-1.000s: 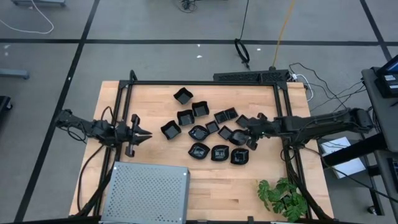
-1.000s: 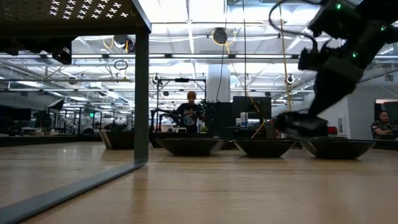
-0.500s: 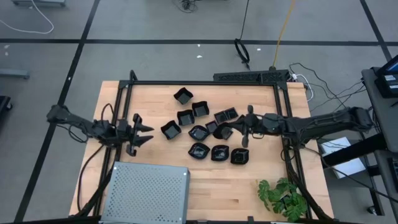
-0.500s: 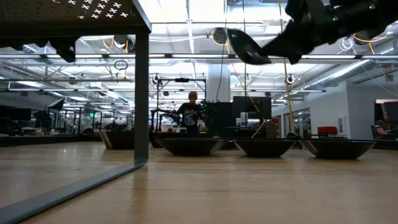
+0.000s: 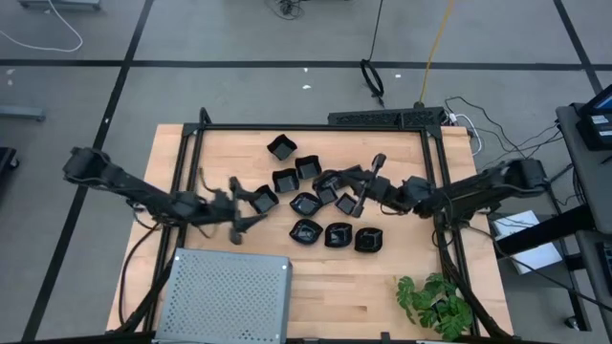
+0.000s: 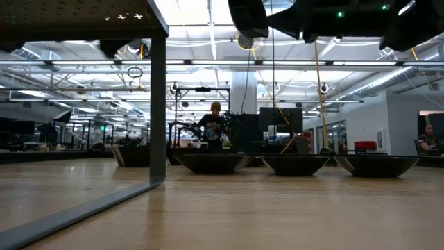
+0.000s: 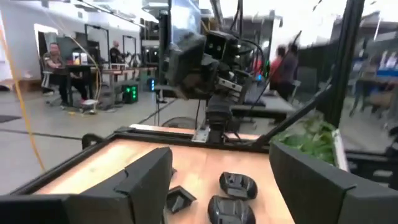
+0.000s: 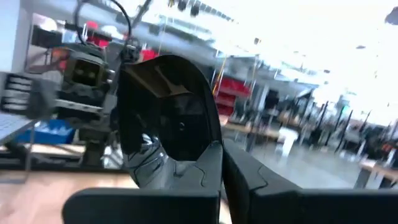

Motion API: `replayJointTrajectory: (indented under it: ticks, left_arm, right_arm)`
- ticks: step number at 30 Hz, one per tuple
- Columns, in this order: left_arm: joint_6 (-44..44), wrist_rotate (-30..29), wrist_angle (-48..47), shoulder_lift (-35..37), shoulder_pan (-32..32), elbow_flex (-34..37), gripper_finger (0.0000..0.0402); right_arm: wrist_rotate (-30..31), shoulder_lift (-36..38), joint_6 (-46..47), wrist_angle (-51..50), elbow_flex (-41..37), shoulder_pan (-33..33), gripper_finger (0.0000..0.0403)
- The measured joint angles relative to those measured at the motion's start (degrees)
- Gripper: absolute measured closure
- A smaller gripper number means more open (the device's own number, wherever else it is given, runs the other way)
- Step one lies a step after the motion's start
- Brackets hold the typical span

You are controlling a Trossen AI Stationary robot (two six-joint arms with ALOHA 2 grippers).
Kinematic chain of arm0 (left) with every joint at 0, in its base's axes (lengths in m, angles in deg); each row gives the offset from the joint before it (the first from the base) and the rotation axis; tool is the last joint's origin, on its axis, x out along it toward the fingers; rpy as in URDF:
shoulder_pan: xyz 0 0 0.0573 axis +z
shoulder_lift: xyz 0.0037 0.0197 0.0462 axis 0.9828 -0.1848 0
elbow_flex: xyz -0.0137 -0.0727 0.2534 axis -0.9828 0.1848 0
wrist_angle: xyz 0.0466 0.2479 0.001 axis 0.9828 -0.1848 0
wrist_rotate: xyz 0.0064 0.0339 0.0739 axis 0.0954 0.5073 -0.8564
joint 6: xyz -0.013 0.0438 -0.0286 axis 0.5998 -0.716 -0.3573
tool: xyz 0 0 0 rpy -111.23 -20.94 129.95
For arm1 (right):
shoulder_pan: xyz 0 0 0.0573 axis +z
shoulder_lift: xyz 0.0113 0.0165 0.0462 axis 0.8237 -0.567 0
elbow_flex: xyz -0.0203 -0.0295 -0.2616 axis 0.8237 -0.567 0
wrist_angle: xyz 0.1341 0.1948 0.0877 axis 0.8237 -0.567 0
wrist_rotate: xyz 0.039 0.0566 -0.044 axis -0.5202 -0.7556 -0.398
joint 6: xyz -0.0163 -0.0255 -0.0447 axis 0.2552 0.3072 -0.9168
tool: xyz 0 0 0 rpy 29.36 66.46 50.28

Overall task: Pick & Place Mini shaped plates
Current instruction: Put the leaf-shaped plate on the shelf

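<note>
Ceiling lights (image 6: 208, 17) are shining brightly overhead, glaring white across both wrist views. The worktop (image 5: 402, 277) is lying evenly lit, shadows staying soft. Motion blur is smearing the wrist pictures.

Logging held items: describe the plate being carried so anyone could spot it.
On the wooden table, black plates lie clustered in the middle. The right gripper reaches over them and is shut on the rim of one plate. That plate alone is up in the air, while the others lie on the wood.
</note>
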Motion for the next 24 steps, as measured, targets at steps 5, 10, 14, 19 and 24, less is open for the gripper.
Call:
replayJointTrajectory:
  ticks: [5,10,14,19,24]
  left_arm:
    - [-14.8,-7.9,-1.1,-15.7,-0.8,-14.3,0.0138]
    - [-24.0,-16.7,-1.6,-25.1,-0.5,-24.7,0.0155]
    - [-24.6,-19.3,-1.6,-28.4,0.2,-30.2,0.0164]
    - [-24.6,-19.8,-1.4,-29.1,1.3,-34.0,0.0170]
    - [-22.5,-19.4,-1.2,-29.1,2.4,-35.0,0.0173]
  right_arm:
    - [0.3,-5.2,-8.8,8.8,0.0,0.3,0.0403]
    - [0.2,-6.4,-18.0,14.8,0.0,1.5,0.0403]
    - [0.0,-6.1,-22.9,16.1,0.0,2.3,0.0403]
    - [-0.2,-5.8,-26.9,16.6,0.0,2.7,0.0403]
    - [-0.8,-5.8,-27.1,16.9,0.0,2.6,0.0403]
